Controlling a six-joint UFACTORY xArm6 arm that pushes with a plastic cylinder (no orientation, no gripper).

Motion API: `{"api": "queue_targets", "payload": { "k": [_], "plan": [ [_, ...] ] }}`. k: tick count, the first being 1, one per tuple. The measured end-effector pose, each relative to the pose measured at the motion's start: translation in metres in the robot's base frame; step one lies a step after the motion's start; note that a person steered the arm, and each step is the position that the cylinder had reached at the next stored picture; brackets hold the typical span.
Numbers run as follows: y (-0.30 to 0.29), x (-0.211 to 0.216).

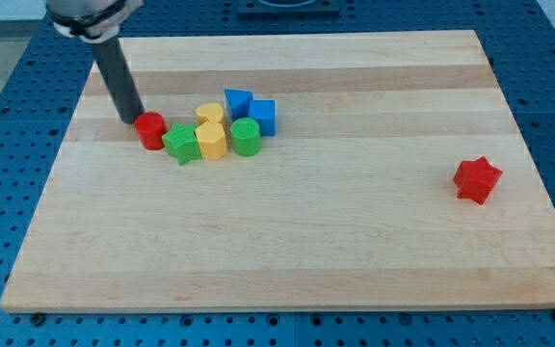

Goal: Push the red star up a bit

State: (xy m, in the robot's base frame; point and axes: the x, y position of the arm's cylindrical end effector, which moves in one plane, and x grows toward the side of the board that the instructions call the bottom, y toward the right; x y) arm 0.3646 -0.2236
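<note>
My rod's top is cut off at the board's top-left corner.
My tip (131, 120), with no jaws, touches the red cylinder (149, 130); the red star (476, 180) sits alone near the right edge.

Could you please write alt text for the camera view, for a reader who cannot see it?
My tip rests at the left of a red cylinder in a cluster of green, yellow and blue blocks at the wooden board's upper left. The red star sits alone, far off at the view's right.
</note>
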Motion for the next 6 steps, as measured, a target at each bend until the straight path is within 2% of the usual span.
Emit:
{"api": "queue_targets", "payload": {
  "k": [1,2,4,5,6],
  "plan": [
    [-0.001,0.026],
    [0.011,0.035],
    [0.028,0.001],
    [0.008,0.009],
    [-0.01,0.057]
  ]
}}
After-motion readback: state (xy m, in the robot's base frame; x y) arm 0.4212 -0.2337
